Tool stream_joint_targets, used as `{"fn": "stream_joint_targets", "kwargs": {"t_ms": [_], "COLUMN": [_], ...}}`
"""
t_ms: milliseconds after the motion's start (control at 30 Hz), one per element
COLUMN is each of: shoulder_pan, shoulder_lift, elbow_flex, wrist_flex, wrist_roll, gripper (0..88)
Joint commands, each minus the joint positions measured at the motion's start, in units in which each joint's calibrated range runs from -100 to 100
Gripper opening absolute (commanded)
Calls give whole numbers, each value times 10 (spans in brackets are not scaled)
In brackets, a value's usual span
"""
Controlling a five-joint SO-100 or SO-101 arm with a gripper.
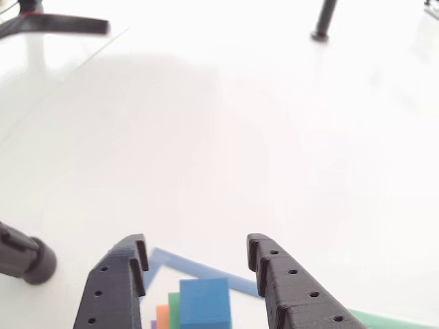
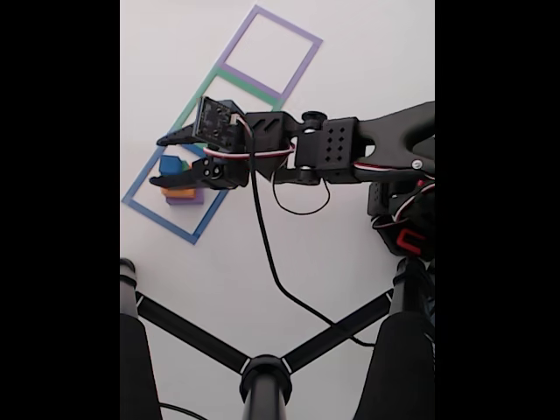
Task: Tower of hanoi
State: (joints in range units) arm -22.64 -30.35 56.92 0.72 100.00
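The tower of hanoi stands stacked inside a blue tape square (image 2: 157, 220). The blue cube (image 1: 204, 301) is on top, with the edges of the green block (image 1: 173, 305), orange block (image 1: 162, 316) and purple block (image 1: 153, 324) showing beneath it. In the fixed view I see the blue cube (image 2: 170, 164) above the orange (image 2: 179, 191) and purple (image 2: 185, 199) layers. My gripper (image 1: 197, 250) (image 2: 159, 161) is open, its black fingers (image 1: 116, 288) spread to either side of the cube and just above the stack. Nothing is held.
A green tape square (image 2: 191, 107) and a purple tape square (image 2: 289, 24) continue the row past the blue one. Black tripod legs (image 2: 192, 337) cross the near table, and a cable (image 2: 267, 254) trails from the arm. A black foot (image 1: 31, 259) rests at the left.
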Motion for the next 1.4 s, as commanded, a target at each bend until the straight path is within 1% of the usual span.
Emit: {"fn": "stream_joint_targets", "kwargs": {"t_ms": [0, 67, 167, 567, 667, 933, 1033, 1067, 1133, 1200, 1233, 1267, 1300, 1367], "shoulder_pan": [20, 25, 28, 34, 44, 78, 88, 89, 93, 96, 99, 100, 101, 107], "shoulder_lift": [-89, -104, -113, -109, -114, -127, -130, -132, -141, -152, -158, -163, -169, -179], "elbow_flex": [-93, -143, -223, -446, -466, -457, -452, -449, -435, -412, -399, -387, -371, -340], "wrist_flex": [172, 265, 382, 658, 701, 711, 710, 712, 710, 701, 697, 689, 677, 653], "wrist_roll": [0, 0, 0, 0, 0, 0, -26, -75, -118, -176, -186, -219, -270, -324], "gripper": [45, 6, 1, 0, 0, 11, 14, 16, 19, 22, 21, 22, 19, 28]}}
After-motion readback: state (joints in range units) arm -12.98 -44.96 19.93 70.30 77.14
